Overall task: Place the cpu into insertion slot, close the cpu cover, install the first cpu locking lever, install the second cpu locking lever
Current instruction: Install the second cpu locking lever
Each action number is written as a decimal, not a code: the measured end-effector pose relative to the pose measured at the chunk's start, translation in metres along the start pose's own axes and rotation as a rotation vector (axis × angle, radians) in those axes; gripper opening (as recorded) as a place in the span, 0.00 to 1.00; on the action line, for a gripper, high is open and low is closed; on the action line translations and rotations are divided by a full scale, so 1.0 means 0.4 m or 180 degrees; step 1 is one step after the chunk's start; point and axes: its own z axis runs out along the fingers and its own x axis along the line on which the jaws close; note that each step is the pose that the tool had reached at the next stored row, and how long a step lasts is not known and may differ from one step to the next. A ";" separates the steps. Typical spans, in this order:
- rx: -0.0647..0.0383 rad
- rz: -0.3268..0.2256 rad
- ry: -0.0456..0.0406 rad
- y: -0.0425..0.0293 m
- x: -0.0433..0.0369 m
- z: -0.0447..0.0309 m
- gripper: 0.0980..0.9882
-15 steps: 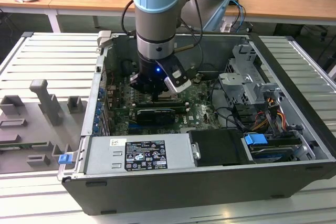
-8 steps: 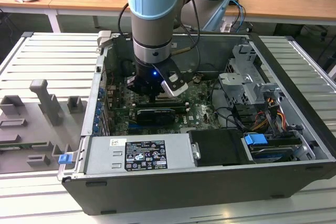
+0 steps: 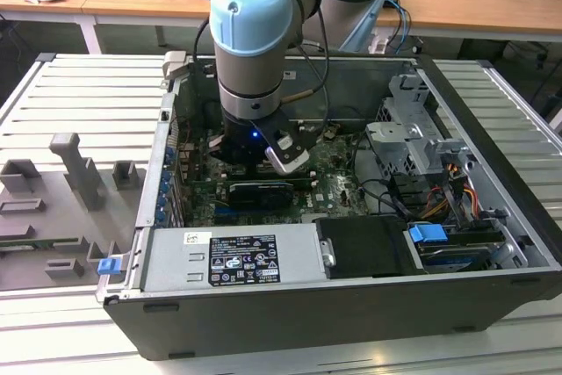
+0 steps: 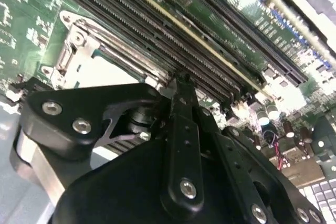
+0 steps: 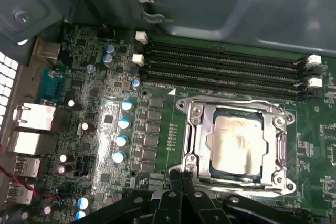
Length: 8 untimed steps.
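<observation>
Open PC case on slatted desk (image 3: 53, 94); cpu (image 5: 235, 141) seated under cpu cover (image 5: 197, 135), just beyond my gripper (image 5: 181, 182), jaws pressed together, empty.

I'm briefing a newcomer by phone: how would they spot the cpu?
Inside the open computer case, find the green motherboard. Beside the long black memory slots sits a square metal frame, the cpu cover; the cpu is the pale, shiny square plate within it.
</observation>
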 end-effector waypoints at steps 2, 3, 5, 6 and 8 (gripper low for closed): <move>-0.0023 -0.0005 -0.0002 0.001 0.004 0.002 0.01; -0.0023 -0.0006 -0.0002 0.001 0.005 0.002 0.01; -0.0024 -0.0008 -0.0001 0.005 0.005 -0.019 0.01; -0.0023 -0.0008 -0.0001 0.008 0.005 -0.031 0.01; -0.0024 -0.0008 -0.0002 0.009 0.005 -0.034 0.01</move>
